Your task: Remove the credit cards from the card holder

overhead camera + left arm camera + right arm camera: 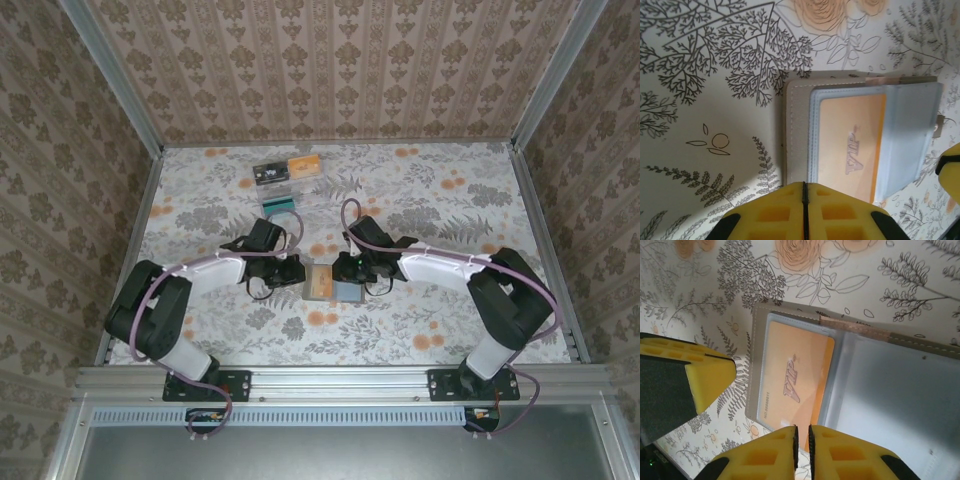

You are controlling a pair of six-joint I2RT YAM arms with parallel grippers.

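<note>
Centrally, card holder open flat, long axis left-right

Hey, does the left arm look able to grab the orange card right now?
Probably not yet. The left gripper sits right at the holder's near edge with nothing between, but its jaws are shut and the card lies flat in the holder.

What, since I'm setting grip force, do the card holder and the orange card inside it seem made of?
The card holder looks like faux leather or coated fabric: matte grey-beige with stitched edges. Its pockets seem to be soft, translucent bluish plastic. The orange VIP card is probably stiff plastic: flat, smooth, slightly glossy, with raised-looking lettering.
</note>
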